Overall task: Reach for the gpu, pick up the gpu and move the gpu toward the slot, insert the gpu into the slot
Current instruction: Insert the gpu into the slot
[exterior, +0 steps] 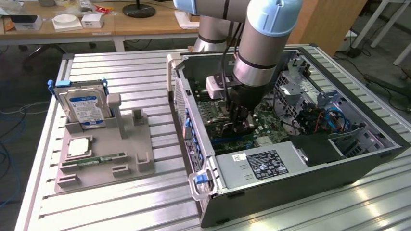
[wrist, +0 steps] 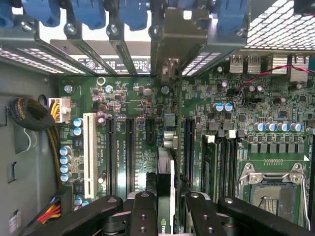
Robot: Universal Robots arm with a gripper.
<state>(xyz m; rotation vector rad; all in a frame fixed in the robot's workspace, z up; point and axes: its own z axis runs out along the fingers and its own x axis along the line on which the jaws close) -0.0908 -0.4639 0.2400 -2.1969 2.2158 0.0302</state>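
My gripper (exterior: 239, 126) reaches down inside the open computer case (exterior: 359, 163), over the green motherboard (wrist: 147, 98). Its black fingers (wrist: 142, 211) are shut on the gpu (wrist: 166, 172), a thin dark card seen edge-on and standing upright between them. The card's silvery bracket (wrist: 184, 34) sits at the case's rear openings, among the blue clips. The card stands in line with the long black connectors (wrist: 130, 152) and covers the slot beneath it, so I cannot tell how deep it sits. In the wrist view the gripper (wrist: 165, 209) straddles the card.
The silver CPU socket (wrist: 273, 187) lies beside the memory slots. A white connector (wrist: 89, 152) and bundled cables (wrist: 29, 115) flank the card. Outside the case a grey holder (exterior: 109, 154) carries the blue-labelled hard drive (exterior: 85, 107) and a green memory stick (exterior: 96, 159). The power supply (exterior: 270, 163) fills the case's near end.
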